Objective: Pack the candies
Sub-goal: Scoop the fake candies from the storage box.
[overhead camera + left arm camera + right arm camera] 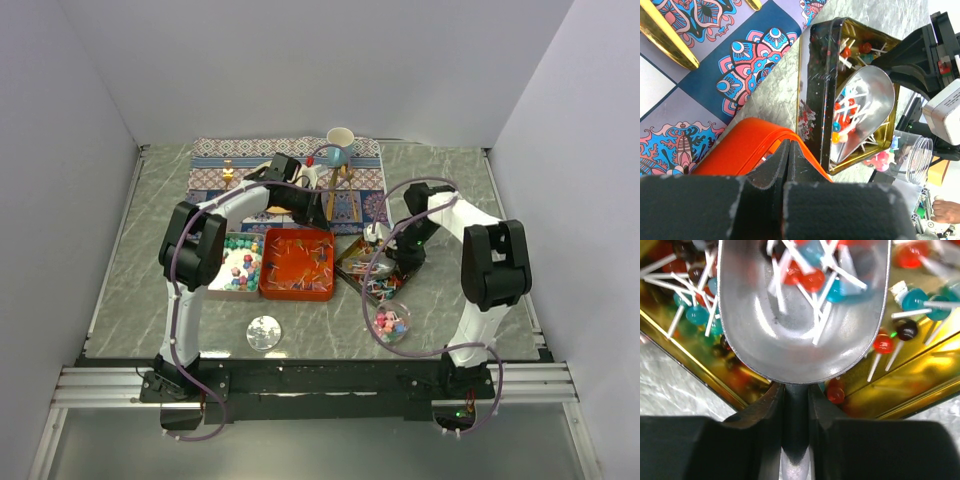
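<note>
My right gripper is shut on the handle of a metal scoop that holds several small red and blue sweets on white sticks. The scoop sits low in a black and gold tin full of such sweets. My left gripper is shut with its tips at the far right corner of the orange tin of red-orange candies. I cannot tell if it pinches the rim. Pastel candies fill a white tin. The scoop also shows in the left wrist view.
A clear jar with some mixed candies lies near the right arm's base. A round lid lies at the front. A patterned mat at the back bears a paper cup and a wooden stand.
</note>
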Motion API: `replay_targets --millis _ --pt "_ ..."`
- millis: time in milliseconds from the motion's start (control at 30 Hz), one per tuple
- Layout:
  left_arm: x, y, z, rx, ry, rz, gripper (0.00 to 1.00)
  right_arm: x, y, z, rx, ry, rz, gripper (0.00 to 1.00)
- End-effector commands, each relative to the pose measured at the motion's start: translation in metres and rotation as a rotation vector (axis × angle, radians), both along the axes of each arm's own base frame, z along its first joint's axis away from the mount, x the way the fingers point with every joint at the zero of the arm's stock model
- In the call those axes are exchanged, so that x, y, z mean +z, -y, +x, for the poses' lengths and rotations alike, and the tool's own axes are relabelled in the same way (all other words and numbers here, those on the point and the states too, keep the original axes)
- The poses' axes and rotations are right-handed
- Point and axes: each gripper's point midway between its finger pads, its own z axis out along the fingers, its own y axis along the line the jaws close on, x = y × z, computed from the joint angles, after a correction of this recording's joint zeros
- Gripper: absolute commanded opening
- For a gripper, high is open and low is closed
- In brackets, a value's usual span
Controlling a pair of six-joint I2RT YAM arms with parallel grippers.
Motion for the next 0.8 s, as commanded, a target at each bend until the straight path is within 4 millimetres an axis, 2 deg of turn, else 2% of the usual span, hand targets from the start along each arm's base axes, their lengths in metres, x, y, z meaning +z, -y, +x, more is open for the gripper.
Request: replay_targets --millis 0,67,100,167,267,533,567,633,767 --pt "0.015 0.005 0.003 -0.008 0.039 -0.022 0.01 -0.009 -0.004 0.001 -0.071 0.021 0.012 0.0" --pt "0.015 0.005 0.004 -0.008 0.044 -0.022 0.01 -0.005 -0.004 0.009 -0.085 0.082 0.019 0.0" --pt "0.015 0.005 0.005 -0.008 0.048 -0.021 0.01 -0.008 -0.002 0.007 -0.093 0.09 0.016 0.0" --pt "0.016 0.005 0.006 -0.008 0.053 -0.019 0.01 -0.001 -0.004 0.02 -0.113 0.171 0.032 0.0" --pt "0.016 0.004 0.006 -0.01 0.062 -0.012 0.01 0.006 -0.005 0.027 -0.137 0.259 0.053 0.0" --pt "0.019 0.002 0.006 -0.014 0.061 -0.02 0.01 0.049 -0.011 0.04 -0.136 0.456 0.119 0.0" --pt "0.018 0.002 0.006 -0.015 0.061 -0.02 0.01 0.048 -0.011 0.035 -0.134 0.462 0.124 0.0" --pt "0.021 0.003 0.007 -0.016 0.061 -0.025 0.01 0.061 -0.012 0.035 -0.125 0.525 0.145 0.0" --pt "0.024 0.003 0.006 -0.022 0.061 -0.031 0.01 0.059 -0.012 0.017 -0.124 0.529 0.163 0.0"
